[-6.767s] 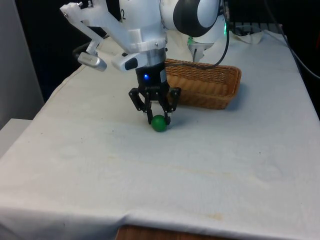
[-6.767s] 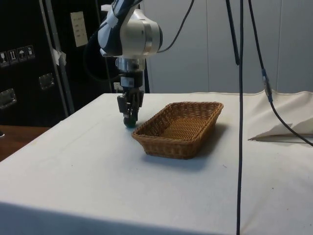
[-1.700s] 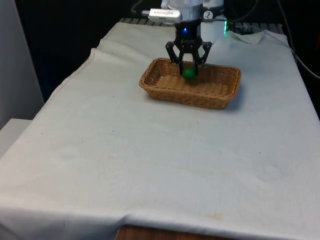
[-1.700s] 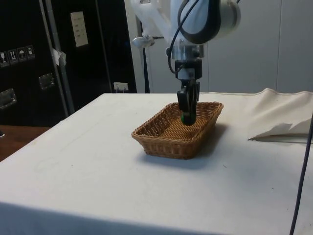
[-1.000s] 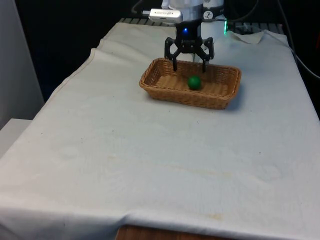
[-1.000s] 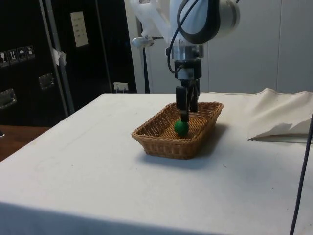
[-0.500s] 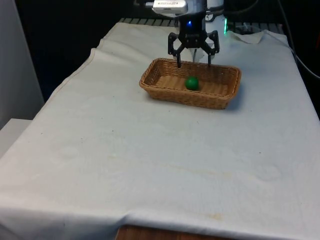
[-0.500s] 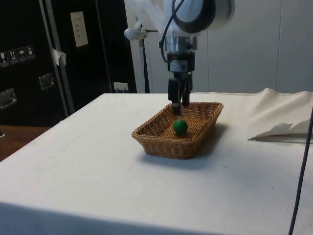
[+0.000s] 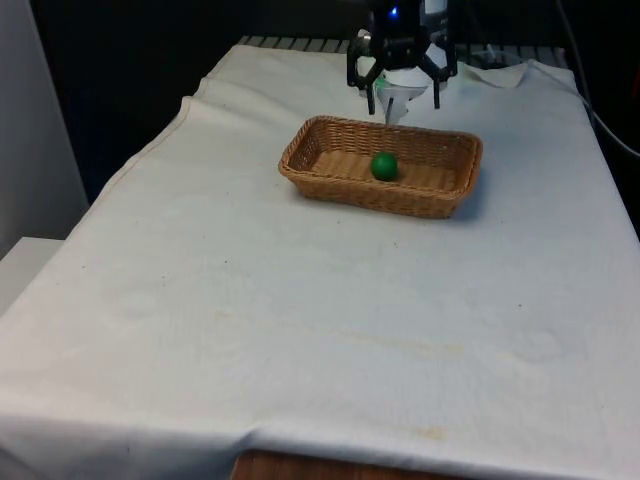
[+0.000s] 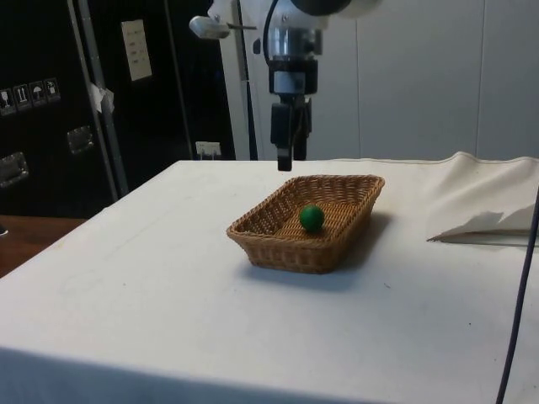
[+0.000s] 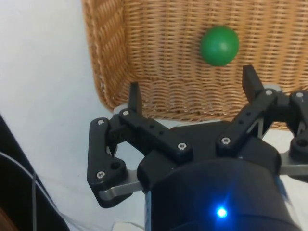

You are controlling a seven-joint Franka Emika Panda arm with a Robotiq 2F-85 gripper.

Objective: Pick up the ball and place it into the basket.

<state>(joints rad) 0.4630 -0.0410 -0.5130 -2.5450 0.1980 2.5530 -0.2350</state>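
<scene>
- Front view: the pincer [image 9: 403, 98] hangs with its 2 fingers apart and bare; the green ball [image 9: 384, 166] lies below and in front of it, inside the basket [image 9: 452, 191] on the counter [image 9: 330, 300].
- Side view: the pincer [image 10: 285, 162] is above the basket's [image 10: 286, 251] far rim, the ball [image 10: 312, 218] lower, resting within.
- Wrist view: the ball [image 11: 219, 45] sits on the weave beyond the spread fingers [image 11: 135, 98].

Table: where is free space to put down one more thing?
The white cloth between the basket and the near table edge is bare. Cloth at the front view's left of the basket is bare too. Inside the basket lies the ball, with the open gripper above its far rim.
</scene>
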